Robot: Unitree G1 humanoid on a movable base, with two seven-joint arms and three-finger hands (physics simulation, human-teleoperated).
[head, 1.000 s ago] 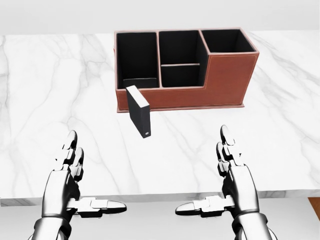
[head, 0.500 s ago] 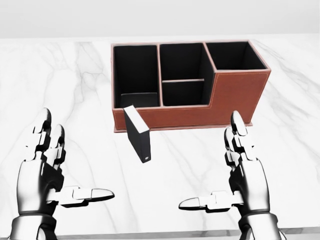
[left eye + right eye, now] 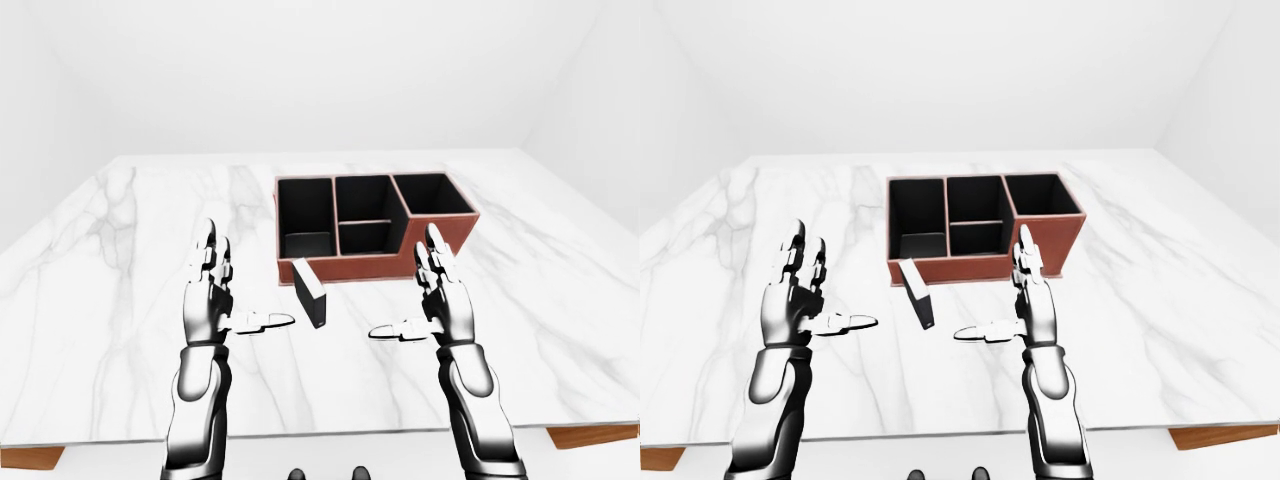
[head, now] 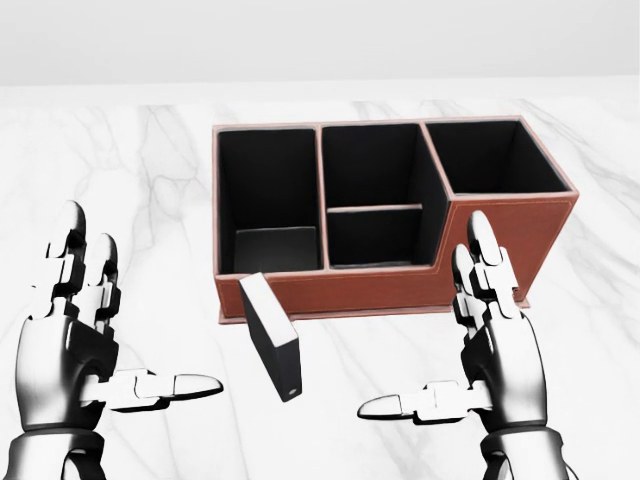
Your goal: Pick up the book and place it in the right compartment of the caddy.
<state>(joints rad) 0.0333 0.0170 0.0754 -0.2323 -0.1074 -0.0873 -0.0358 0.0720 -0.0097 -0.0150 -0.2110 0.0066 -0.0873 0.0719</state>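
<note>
A black book (image 4: pixel 271 337) stands upright on the white marble table (image 4: pixel 150 160), just below the caddy's low wall. The brown leather caddy (image 4: pixel 500 240) has black compartments: a left one, a split middle one, and a taller right one (image 4: pixel 492 157). My left hand (image 4: pixel 85 330) is open at the book's left, thumb pointing toward it. My right hand (image 4: pixel 470 350) is open at the book's right, below the caddy's right part. Neither hand touches the book. The book also shows in the left-eye view (image 3: pixel 310 294).
A flat dark floor shows at the bottom of the caddy's left compartment. The table's near edge (image 3: pixel 320 432) runs across the bottom of the left-eye view. White walls surround the table.
The whole view has shifted closer: the caddy and book appear larger and lower in the picture. Both hands stay open on either side of the book.
</note>
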